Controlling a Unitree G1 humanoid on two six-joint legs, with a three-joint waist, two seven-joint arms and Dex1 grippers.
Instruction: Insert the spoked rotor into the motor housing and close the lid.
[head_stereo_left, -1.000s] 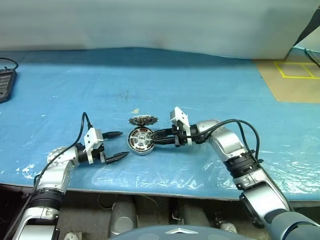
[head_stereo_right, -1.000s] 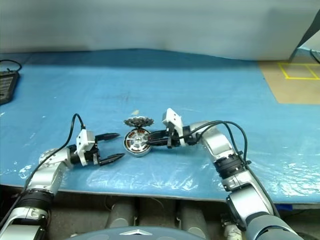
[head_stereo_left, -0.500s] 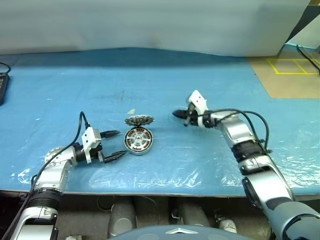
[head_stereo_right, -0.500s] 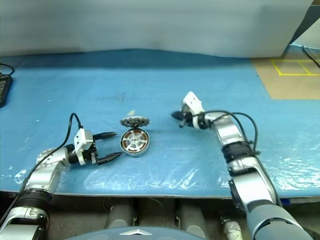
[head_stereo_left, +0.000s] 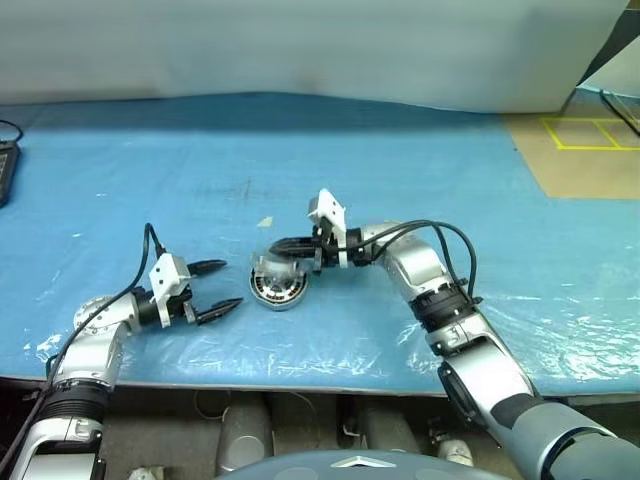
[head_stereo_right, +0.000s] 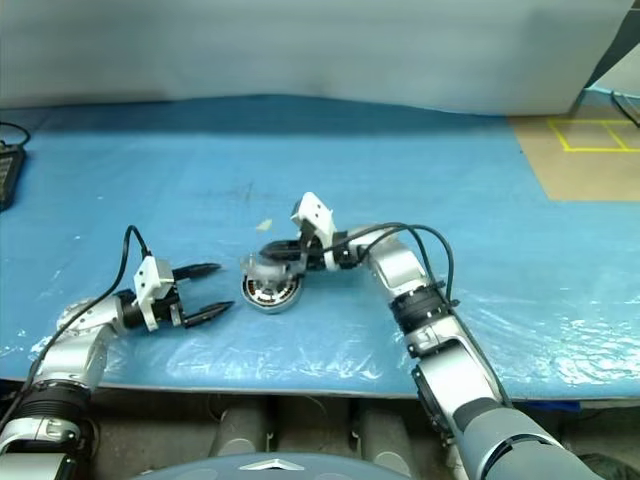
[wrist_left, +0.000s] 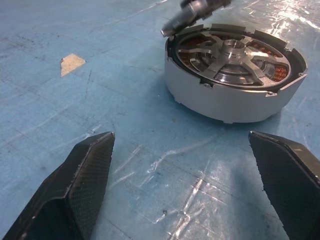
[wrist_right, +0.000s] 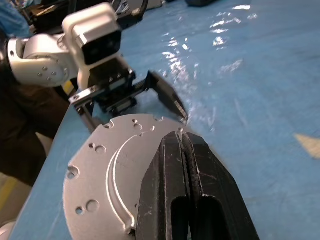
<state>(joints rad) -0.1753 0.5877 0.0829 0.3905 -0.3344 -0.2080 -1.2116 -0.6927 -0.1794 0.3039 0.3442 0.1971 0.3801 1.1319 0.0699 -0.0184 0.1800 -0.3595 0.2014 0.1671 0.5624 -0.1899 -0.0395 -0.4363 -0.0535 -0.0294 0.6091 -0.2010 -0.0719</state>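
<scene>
Lid (wrist_right: 107, 180) pushed over by shut right claw (wrist_right: 184, 137) above housing (wrist_left: 232, 75)

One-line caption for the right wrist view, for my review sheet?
Right gripper shut and pushing the lid, plain grey face up, down onto the motor housing.

blue plastic-covered table (head_stereo_left: 420, 170), grey wall (head_stereo_left: 300, 45) behind

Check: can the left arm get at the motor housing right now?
Probably yes from its near side: the open left gripper faces the housing across bare mat. The top is blocked by the lid being pushed shut by the right gripper.
</scene>
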